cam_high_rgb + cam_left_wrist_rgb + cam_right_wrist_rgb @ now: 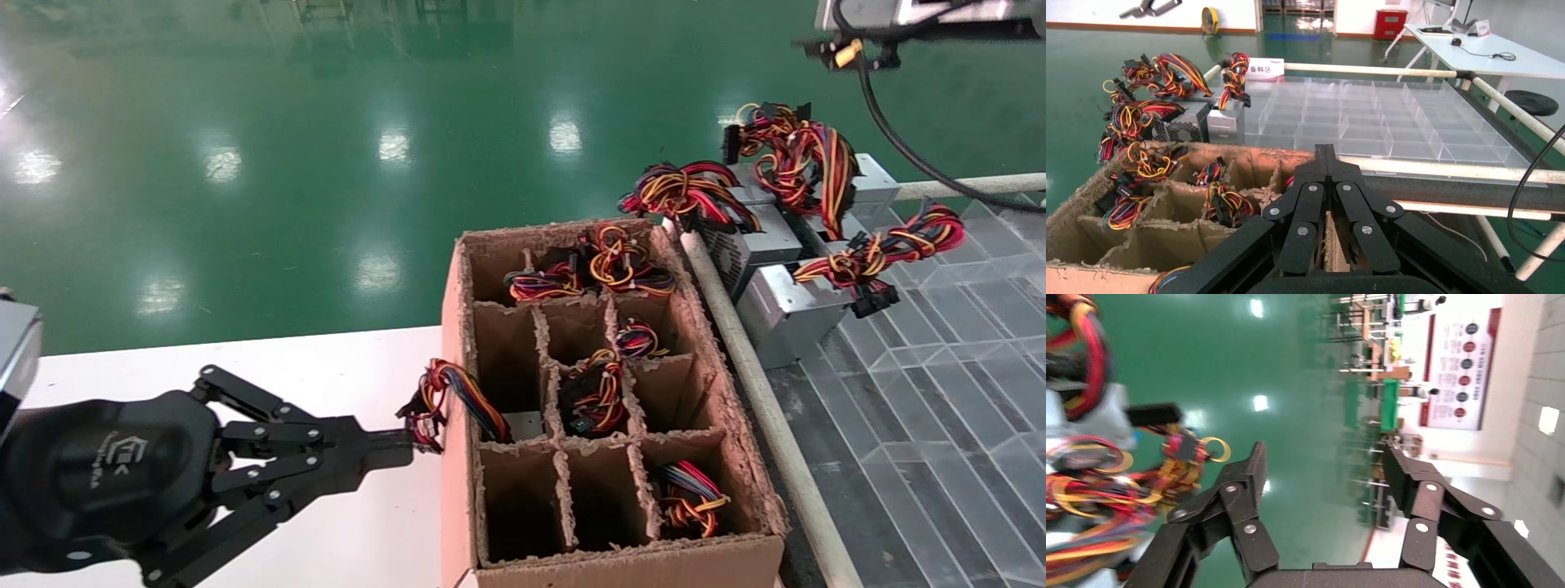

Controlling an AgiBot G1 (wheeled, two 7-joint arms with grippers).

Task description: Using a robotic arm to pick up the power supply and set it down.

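A cardboard box (454, 327) with divider cells holds several power supplies, shown mostly as red, yellow and black wire bundles. One power supply (524, 425) lies in the middle-left cell, and its wires (458, 392) drape over the box's left wall. My left gripper (404, 447) (1326, 150) is shut, level with the box's rim, its tips against that hanging bundle's connectors. It pinches wires between its fingers. My right gripper (1324, 453) is open and empty, high over the green floor, with blurred wires to one side. Of the right arm, only the wrist (899, 12) shows in the head view.
More power supplies (768, 269) (1193, 125) are piled to the box's right on a clear divided tray (940, 392) (1364, 116). A white pipe rail (760, 384) runs between the box and the tray. The box stands on a white table (343, 359).
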